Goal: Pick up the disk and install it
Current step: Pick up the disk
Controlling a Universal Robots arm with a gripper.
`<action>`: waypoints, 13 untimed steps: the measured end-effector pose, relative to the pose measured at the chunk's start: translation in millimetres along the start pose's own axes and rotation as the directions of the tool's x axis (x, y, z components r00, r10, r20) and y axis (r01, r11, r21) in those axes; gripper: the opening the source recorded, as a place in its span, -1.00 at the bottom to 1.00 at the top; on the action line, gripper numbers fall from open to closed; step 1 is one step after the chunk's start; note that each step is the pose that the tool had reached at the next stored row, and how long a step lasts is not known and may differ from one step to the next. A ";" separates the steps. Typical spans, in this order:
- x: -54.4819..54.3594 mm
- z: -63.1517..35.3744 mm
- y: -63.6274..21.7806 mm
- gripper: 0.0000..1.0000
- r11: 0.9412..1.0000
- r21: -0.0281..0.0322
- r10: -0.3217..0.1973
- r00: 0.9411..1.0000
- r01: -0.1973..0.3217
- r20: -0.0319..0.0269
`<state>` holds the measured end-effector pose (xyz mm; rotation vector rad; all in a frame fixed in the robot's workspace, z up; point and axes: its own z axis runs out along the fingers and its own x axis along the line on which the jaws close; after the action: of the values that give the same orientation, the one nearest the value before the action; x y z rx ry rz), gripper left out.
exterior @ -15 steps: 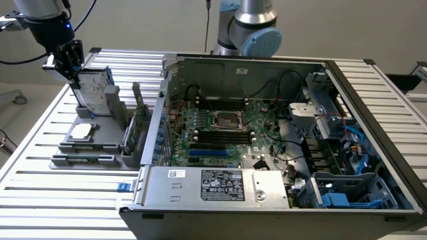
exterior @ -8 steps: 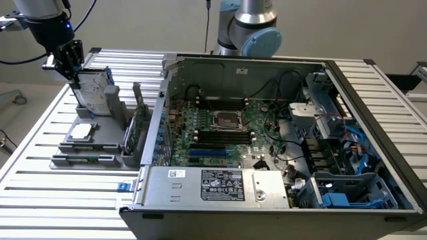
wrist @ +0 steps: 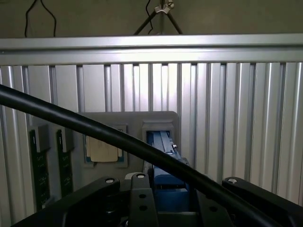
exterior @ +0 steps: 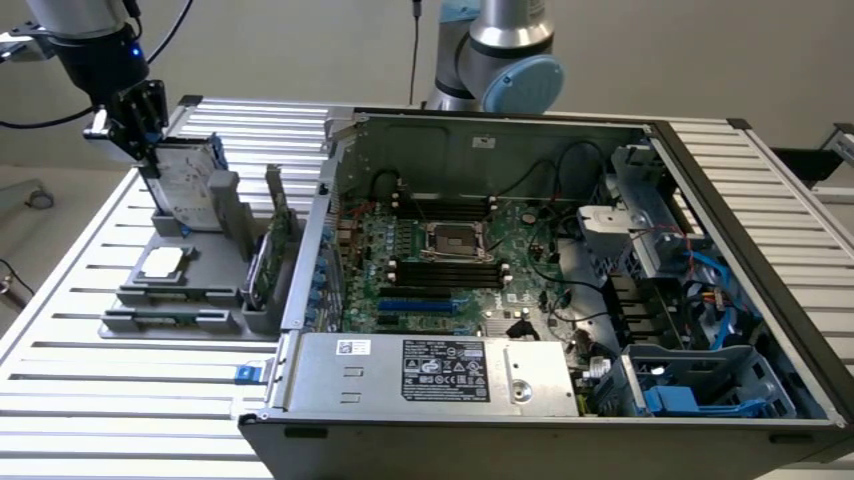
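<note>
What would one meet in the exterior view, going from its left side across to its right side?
the disk standing upright in the grey holder → the upright green circuit card → the processor socket on the motherboard → the blue drive cage

Arm [exterior: 507, 20]: shiny silver tubes, round light-blue cap [exterior: 523, 82]
Gripper [exterior: 140, 135]: black, with small silver screws [wrist: 110, 181]
Cable [wrist: 118, 137]: thick, black
Light [exterior: 134, 52]: tiny, blue

Pale, bare wall [exterior: 267, 50] behind a ribbed aluminium table [exterior: 120, 400].
Uneven, bright light across the slats; grey floor [exterior: 34, 240] shows past the table's edge at the exterior view's left.
</note>
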<state>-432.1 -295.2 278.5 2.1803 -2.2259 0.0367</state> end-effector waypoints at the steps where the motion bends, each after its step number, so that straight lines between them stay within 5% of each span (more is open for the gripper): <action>1: 0.0 0.0 0.0 -0.34 1.000 0.000 0.001 1.000 -0.001 0.000; 13: 0.0 0.0 0.1 -0.34 1.000 0.000 0.011 1.000 -0.011 0.000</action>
<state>-432.2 -295.2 278.5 2.1682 -2.2371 0.0368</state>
